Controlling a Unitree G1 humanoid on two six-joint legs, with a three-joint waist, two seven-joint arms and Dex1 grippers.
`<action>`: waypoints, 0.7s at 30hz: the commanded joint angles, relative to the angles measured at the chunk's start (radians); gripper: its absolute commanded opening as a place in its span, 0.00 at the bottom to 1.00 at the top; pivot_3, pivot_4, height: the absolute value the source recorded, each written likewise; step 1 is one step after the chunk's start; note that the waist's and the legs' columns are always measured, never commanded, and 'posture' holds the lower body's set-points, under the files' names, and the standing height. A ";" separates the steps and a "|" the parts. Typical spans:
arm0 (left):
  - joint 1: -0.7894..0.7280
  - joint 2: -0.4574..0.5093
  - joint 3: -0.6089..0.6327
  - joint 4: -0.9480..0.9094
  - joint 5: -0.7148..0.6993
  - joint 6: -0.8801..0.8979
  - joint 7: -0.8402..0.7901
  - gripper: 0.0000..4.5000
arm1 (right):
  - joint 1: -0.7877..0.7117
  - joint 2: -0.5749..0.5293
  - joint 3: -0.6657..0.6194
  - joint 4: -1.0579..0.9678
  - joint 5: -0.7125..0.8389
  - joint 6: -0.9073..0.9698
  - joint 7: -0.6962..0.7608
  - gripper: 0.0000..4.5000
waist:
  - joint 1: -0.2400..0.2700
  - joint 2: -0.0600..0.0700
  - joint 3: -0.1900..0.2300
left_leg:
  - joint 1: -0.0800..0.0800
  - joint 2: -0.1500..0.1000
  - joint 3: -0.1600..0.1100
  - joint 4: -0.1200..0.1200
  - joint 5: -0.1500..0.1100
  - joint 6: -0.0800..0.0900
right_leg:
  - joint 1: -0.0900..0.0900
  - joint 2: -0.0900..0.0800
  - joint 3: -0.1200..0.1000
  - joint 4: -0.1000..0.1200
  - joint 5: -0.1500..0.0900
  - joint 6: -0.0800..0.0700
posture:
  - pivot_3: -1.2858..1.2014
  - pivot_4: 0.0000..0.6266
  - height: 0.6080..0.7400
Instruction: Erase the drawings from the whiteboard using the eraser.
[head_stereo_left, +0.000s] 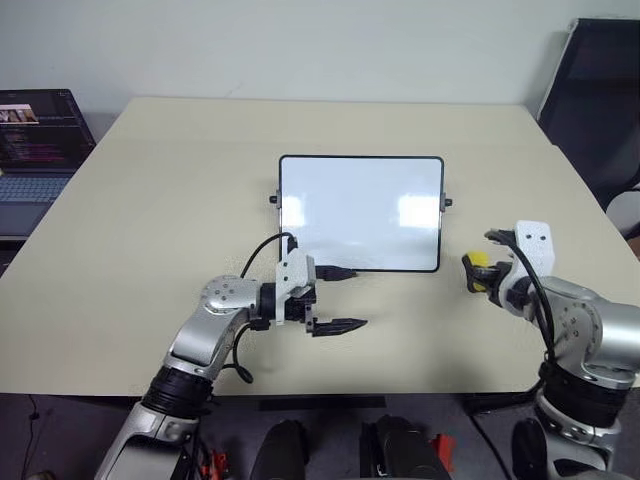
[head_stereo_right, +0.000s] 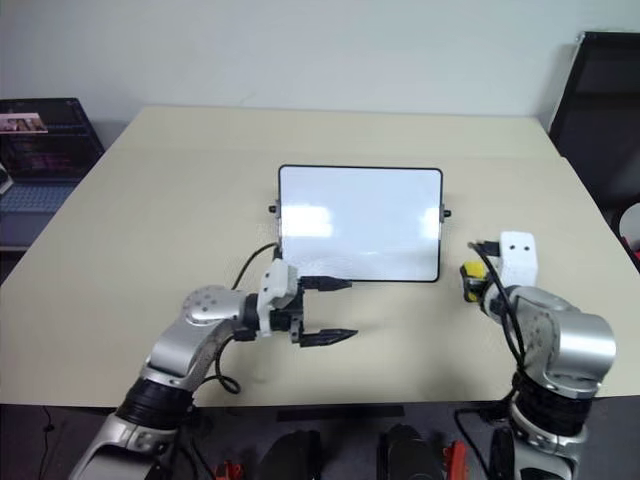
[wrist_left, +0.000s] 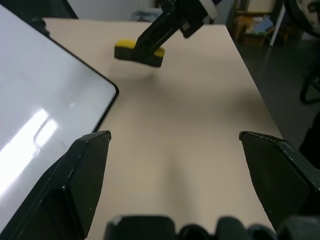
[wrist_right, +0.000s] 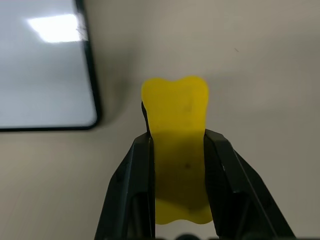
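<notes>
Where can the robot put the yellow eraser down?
The bare table between the whiteboard and the laptop is free, and so is the strip beyond the whiteboard. The near edge is crowded, with the left gripper empty and the right gripper holding the eraser.

A broad beige counter (head_stereo_left: 150, 230) runs back to a plain, pale wall (head_stereo_left: 300, 45). Off its far left corner an open laptop (head_stereo_left: 35, 140) shows dark windows on its lit screen. At the far right stands a dark panel with a pale edge (head_stereo_left: 600, 110), perhaps a chair back or a folded stand. Below the counter's near edge the floor (head_stereo_left: 60, 440) looks dark grey. The light is soft and even.
</notes>
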 joint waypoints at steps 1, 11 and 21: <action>-0.019 0.010 0.006 0.013 -0.005 -0.052 -0.039 1.00 | 0.007 -0.057 -0.013 -0.003 0.080 0.008 0.013 0.22 | -0.001 0.000 0.000 | 0.000 0.000 0.000 0.000 0.000 0.000 | 0.000 0.000 0.000 0.000 0.000 0.000 | 0.52 0.24 1.00; -0.004 0.012 0.007 0.002 -0.001 -0.076 -0.037 1.00 | -0.001 -0.106 0.017 0.062 0.199 0.008 -0.038 0.22 | -0.002 0.000 0.000 | 0.000 0.000 0.000 0.000 0.000 0.000 | 0.000 0.000 0.000 0.000 0.000 0.000 | 0.52 0.24 1.00; 0.017 0.024 0.016 -0.015 -0.001 -0.069 -0.020 1.00 | -0.047 -0.155 0.060 0.138 0.238 0.008 -0.058 0.22 | -0.002 0.000 0.000 | 0.000 0.000 0.000 0.001 0.000 0.000 | 0.000 0.000 0.000 0.000 0.000 0.000 | 0.52 0.24 1.00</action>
